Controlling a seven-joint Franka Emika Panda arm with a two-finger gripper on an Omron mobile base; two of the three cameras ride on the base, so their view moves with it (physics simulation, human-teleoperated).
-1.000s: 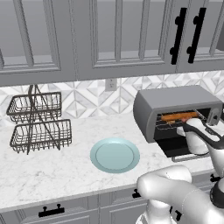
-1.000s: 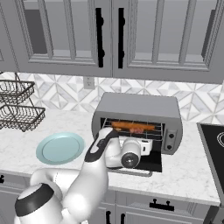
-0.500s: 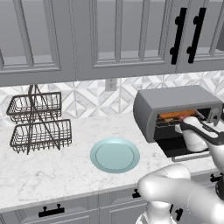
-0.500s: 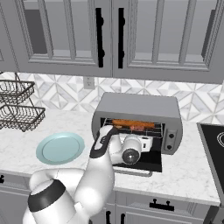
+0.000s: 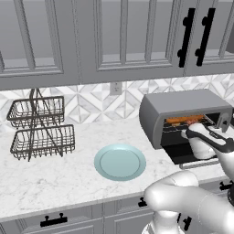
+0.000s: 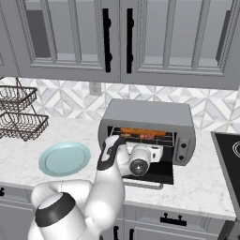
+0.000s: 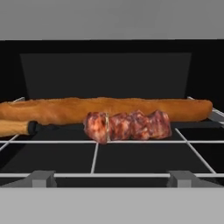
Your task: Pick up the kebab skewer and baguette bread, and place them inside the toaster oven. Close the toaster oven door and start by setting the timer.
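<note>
The toaster oven (image 6: pixel 147 116) stands with its door (image 6: pixel 152 174) folded down flat. On its wire rack (image 7: pixel 94 157) the long orange-brown baguette bread (image 7: pixel 109 109) lies crosswise. The kebab skewer (image 7: pixel 127 125) lies just in front of it, reddish chunks in the middle and stick end to the left. My gripper (image 7: pixel 112 177) is open and holds nothing. It hovers over the lowered door, level with the rack, pointing into the cavity and a short way back from the food. The baguette (image 5: pixel 185 120) also shows through the oven mouth in the left base view.
A pale blue plate (image 5: pixel 119 162) sits on the marble counter left of the oven. A two-tier wire basket (image 5: pixel 39 128) stands at the far left. The oven's control strip (image 6: pixel 183 149) is at its right, and a stove top (image 6: pixel 229 157) lies beyond it.
My hand has shifted only slightly in front of the oven mouth, with the jaws still wide. The baguette and skewer have moved a little deeper into the oven with the rack.
</note>
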